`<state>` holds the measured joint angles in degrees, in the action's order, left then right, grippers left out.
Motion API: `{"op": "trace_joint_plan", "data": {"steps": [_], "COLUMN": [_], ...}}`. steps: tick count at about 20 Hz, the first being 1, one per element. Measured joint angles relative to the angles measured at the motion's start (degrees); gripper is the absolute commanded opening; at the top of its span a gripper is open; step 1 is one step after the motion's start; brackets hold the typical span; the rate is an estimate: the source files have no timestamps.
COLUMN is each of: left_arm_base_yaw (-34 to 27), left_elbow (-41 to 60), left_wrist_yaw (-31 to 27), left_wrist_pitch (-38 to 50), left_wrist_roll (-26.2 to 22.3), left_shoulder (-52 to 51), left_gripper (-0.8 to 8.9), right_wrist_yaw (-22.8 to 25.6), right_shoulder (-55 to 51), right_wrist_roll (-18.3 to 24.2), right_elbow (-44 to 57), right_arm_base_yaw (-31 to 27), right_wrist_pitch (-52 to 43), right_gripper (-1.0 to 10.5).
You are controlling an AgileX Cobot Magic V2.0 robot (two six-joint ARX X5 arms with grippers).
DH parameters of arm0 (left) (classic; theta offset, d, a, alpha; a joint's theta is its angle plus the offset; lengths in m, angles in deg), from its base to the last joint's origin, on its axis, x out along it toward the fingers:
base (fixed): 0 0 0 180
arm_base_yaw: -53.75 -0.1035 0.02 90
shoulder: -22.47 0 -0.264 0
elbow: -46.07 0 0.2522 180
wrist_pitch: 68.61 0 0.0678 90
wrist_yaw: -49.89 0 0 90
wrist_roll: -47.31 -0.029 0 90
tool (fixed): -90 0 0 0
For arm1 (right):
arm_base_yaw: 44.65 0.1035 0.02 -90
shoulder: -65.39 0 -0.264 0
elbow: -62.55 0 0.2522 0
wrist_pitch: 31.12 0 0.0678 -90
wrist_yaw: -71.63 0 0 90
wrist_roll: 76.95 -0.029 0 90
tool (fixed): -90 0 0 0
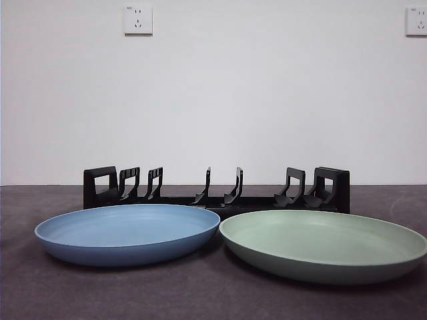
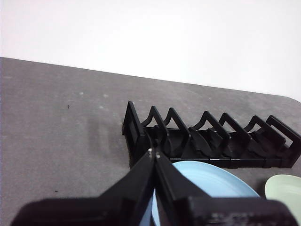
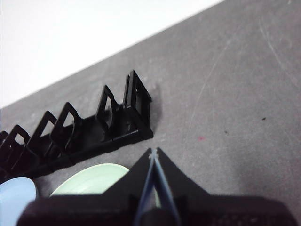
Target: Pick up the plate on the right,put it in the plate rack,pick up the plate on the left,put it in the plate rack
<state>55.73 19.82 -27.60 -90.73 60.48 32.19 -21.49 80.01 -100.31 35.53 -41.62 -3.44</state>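
While you looked across the table [image 1: 200, 300], you had two plates, one blue plate [image 1: 127, 233] on the left and one green plate [image 1: 323, 245] on the right, rims nearly touching, lying flat just in front of one empty black plate rack [image 1: 217, 190]. Left gripper [image 2: 154, 153] hung short of the blue plate with jaws pressed together, holding nothing; right gripper [image 3: 154, 153] was likewise closed and empty short of the green plate. Two wall sockets [image 1: 137, 19] sat on the white wall behind, and nothing blocked either plate.
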Motion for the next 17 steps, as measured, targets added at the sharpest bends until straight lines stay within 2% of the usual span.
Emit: {"op": "trace_joint_plan", "data": {"steps": [6, 11, 13, 14, 15, 16, 17], "left_arm_base_yaw": [0.0, 0.0, 0.0, 0.0, 0.0, 0.0, 0.2], "left_elbow": [-7.2, -14.1, -17.2, -18.4, -19.2, -19.9, -20.6], "left_wrist_yaw": [2.2, 9.3, 13.5, 15.0, 16.0, 16.7, 17.4], "left_wrist_pitch": [-0.1, -0.1, -0.1, -0.2, -0.4, -0.5, -0.6], "left_wrist_roll": [0.0, 0.0, -0.5, -0.7, -0.7, -0.8, -0.9], "left_shoulder": [11.1, 22.7, 28.5, 31.2, 33.3, 35.0, 36.4], "left_gripper": [-0.06, 0.00, 0.08, 0.63, 1.64, 2.41, 2.55], "right_wrist_yaw": [-5.5, -14.8, -16.5, -16.5, -16.5, -16.5, -16.5], "right_shoulder": [14.1, 26.6, 32.3, 34.8, 36.9, 38.6, 40.0], "right_wrist_roll": [0.2, 1.8, 3.6, 4.8, 6.0, 7.0, 8.0], "right_elbow": [-9.1, -17.5, -21.5, -23.2, -24.7, -26.0, -27.0], "right_arm_base_yaw": [0.0, 0.0, 0.0, 0.0, 0.0, 0.0, 0.0], "right_wrist_pitch": [2.3, 3.8, 6.4, 7.9, 9.4, 10.7, 11.8], "right_gripper": [-0.1, 0.0, 0.0, 0.0, 0.1, 0.6, 1.6]}}
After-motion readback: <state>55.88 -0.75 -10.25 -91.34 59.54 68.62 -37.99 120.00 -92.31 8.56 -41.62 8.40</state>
